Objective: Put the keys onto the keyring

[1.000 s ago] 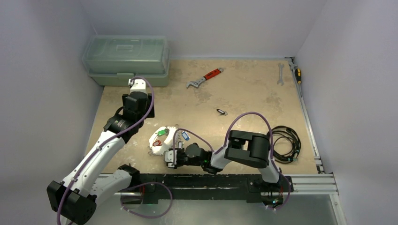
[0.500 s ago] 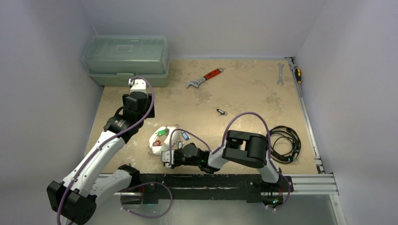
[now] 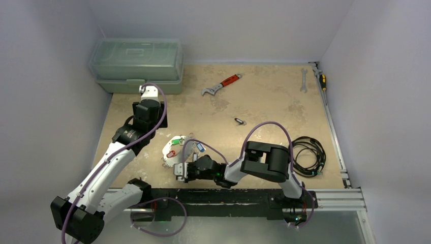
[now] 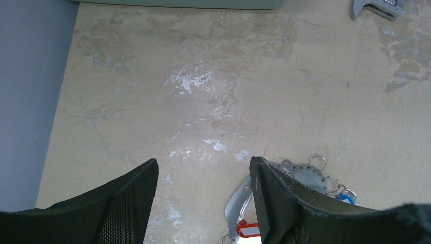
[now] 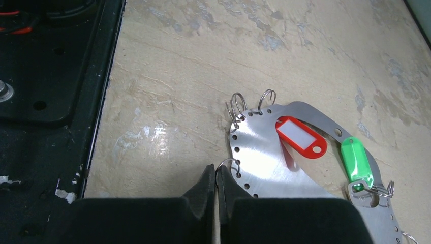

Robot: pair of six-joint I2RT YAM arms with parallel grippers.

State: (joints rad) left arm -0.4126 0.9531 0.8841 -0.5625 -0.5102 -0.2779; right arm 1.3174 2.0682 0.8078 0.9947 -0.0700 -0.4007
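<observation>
Keyring [image 5: 264, 157] lying flat on table [image 3: 264, 107] near the front edge, left of centre, just ahead of the arm bases. Shows from the right wrist as a flat silvery plate, rim pierced with holes, small split rings [image 5: 238, 105] standing along that rim. Red tag [image 5: 301, 136] and green tag [image 5: 356, 161] resting on top of the plate, side by side. Blue tag [image 4: 347, 197] peeking out at the plate's edge in the left wrist view. Loose key [image 3: 239, 121] with a dark tag alone at mid-table, well apart from the rest.

Right gripper [image 5: 216, 175] low over the table, fingers pressed together, tips against the plate's near rim at one small ring. Hard to tell whether that wire loop is actually pinched or only touched. Left gripper [image 4: 203, 168] hovering above the table, fingers held wide apart, keyring lying well clear below.

Red-handled wrench [image 3: 222, 85], spanner [image 3: 303, 80] and green toolbox [image 3: 136, 63] toward the back. Coiled cable [image 3: 307, 155] lying at right.
</observation>
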